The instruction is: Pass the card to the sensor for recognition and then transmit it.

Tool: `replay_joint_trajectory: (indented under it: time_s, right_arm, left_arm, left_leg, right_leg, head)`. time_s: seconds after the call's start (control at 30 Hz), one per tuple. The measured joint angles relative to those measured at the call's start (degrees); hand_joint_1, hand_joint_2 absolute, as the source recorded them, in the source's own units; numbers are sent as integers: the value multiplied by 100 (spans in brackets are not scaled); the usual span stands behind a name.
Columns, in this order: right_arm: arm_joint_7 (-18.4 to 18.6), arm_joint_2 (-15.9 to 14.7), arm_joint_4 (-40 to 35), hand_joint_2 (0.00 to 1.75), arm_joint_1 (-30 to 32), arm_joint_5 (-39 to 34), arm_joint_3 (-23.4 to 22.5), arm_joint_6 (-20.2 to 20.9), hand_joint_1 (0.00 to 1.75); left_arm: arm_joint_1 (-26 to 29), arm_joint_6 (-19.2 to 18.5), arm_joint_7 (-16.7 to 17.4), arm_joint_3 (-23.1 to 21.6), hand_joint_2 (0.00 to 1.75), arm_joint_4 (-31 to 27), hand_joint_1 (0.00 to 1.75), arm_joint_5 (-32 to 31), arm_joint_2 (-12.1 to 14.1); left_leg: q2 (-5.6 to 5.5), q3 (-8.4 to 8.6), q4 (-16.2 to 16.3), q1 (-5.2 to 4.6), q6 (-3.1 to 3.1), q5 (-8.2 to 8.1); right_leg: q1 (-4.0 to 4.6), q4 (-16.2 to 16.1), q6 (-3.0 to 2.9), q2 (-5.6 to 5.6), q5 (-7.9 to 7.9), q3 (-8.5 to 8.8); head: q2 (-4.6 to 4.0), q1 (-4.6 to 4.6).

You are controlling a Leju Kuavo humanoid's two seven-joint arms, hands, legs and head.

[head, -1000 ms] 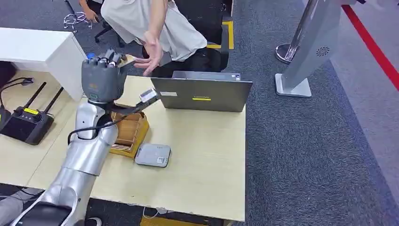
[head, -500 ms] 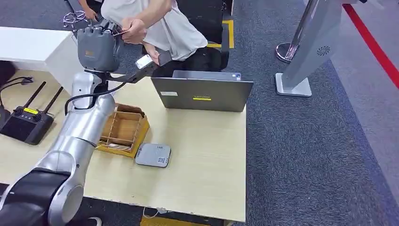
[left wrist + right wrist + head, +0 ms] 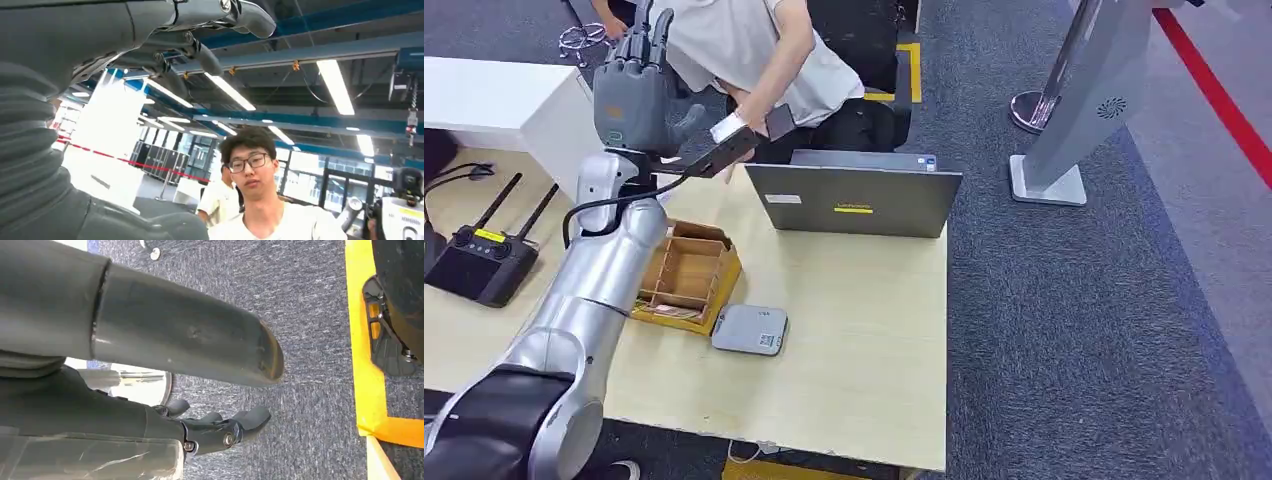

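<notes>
My left hand (image 3: pixel 632 88) is raised high over the table's far edge, fingers spread upward and holding nothing. In the left wrist view its fingers (image 3: pixel 200 47) stretch out bare in front of a person (image 3: pixel 252 200) facing me. The person (image 3: pixel 754 45) leans in just behind the hand, a forearm reaching down beside my wrist. I cannot make out the card. The grey card sensor (image 3: pixel 750 329) lies flat on the table, well below the hand. My right hand (image 3: pixel 220 429) hangs over grey carpet with loosely spread fingers and nothing in it.
A wooden divided box (image 3: pixel 686 278) sits beside the sensor, partly behind my left arm. A closed-back laptop (image 3: pixel 854 198) stands at the table's far edge. A black remote with antennas (image 3: pixel 479 262) lies at the left. A white kiosk stand (image 3: pixel 1079 110) rises on the carpet to the right.
My left hand rose toward the person, who pinched the card at my fingertips half a second ago. Now the fingers have spread and the card is gone from my hand.
</notes>
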Motion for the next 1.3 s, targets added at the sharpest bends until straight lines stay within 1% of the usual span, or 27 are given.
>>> replay_joint_trajectory:
  time_s: [0.07,0.13,0.17,0.27,0.37,0.47,0.57,0.6,0.67,0.8,0.97,1.07,1.13,1.3]
  right_arm:
    - [2,-2,0,0,72,-20,-57,-65,0]
    - [2,-7,0,0,169,-50,-112,-153,0]
    - [2,-9,0,0,213,-74,-148,-194,0]
    - [-2,-37,0,0,356,-157,-244,-279,0]
    - [0,-61,0,0,464,-210,-345,-308,0]
    - [39,-90,2,0,553,-221,-424,-315,0]
    - [55,-103,2,0,588,-245,-494,-312,0]
    - [59,-107,2,0,603,-273,-511,-310,0]
    - [70,-114,2,0,616,-300,-529,-308,0]
    - [70,-125,2,0,626,-282,-612,-308,0]
    - [70,-133,2,0,639,-258,-647,-308,0]
    - [70,-140,2,0,645,-214,-651,-306,0]
    - [70,-140,2,0,648,-186,-653,-304,0]
    - [70,-142,2,0,648,-179,-656,-299,0]
  left_arm:
    - [284,-256,-118,-37,175,-419,0,113,61]
    - [689,-555,-170,-136,175,-927,0,238,179]
    - [856,-620,-170,-205,175,-1161,0,260,238]
    - [1444,-764,-220,-413,175,-1836,0,408,506]
    - [2004,-979,-473,-572,175,-2370,0,708,862]
    - [2636,-1040,-756,-656,175,-2840,0,937,1251]
    - [3176,-1051,-859,-664,175,-3158,0,1025,1511]
    - [3320,-1106,-868,-664,175,-3241,0,1045,1589]
    - [3471,-1193,-859,-664,175,-3311,0,1080,1678]
    - [3757,-1648,-642,-660,175,-3341,0,1123,1889]
    - [3792,-2153,-387,-612,175,-2959,0,1069,2037]
    - [3763,-2262,-151,-601,175,-2686,0,875,2079]
    - [3704,-2321,-65,-599,175,-2508,0,809,2118]
    - [3563,-2417,-41,-597,175,-2235,0,778,2168]
  left_leg:
    - [0,0,0,0,0,-3]
    - [1,0,0,0,-1,-7]
    - [1,0,-1,0,-2,-9]
    - [4,-1,-4,0,-2,-13]
    - [12,1,-7,0,-5,-17]
    - [13,-2,-7,1,-6,-17]
    - [17,0,-8,1,-6,-17]
    - [16,-2,-8,1,-6,-17]
    - [14,-3,-8,1,-6,-17]
    - [14,-3,-8,1,-6,-17]
    - [11,-2,-8,1,-6,-16]
    - [11,-2,-8,2,-6,-16]
    - [10,-2,-7,2,-6,-16]
    - [9,-1,-8,2,-6,-16]
  right_leg:
    - [0,0,1,0,-1,0]
    - [-1,-1,3,1,-4,0]
    - [-1,-1,4,1,-5,-1]
    - [-1,0,0,4,-10,-1]
    - [-1,-1,1,11,-12,-2]
    - [0,0,2,12,-15,-7]
    - [0,-1,1,17,-15,-9]
    - [0,-1,1,14,-16,-10]
    - [0,-1,4,10,-17,-9]
    - [0,-1,5,12,-18,-9]
    - [0,-1,4,8,-16,-7]
    - [0,-1,2,8,-15,-7]
    - [0,-1,2,7,-15,-7]
    - [0,-1,2,6,-15,-6]
  head:
    - [0,2]
    - [0,0]
    - [0,-2]
    - [0,0]
    - [0,0]
    - [0,0]
    - [0,4]
    - [0,2]
    - [0,2]
    - [0,2]
    - [0,2]
    - [0,2]
    - [0,2]
    - [0,2]
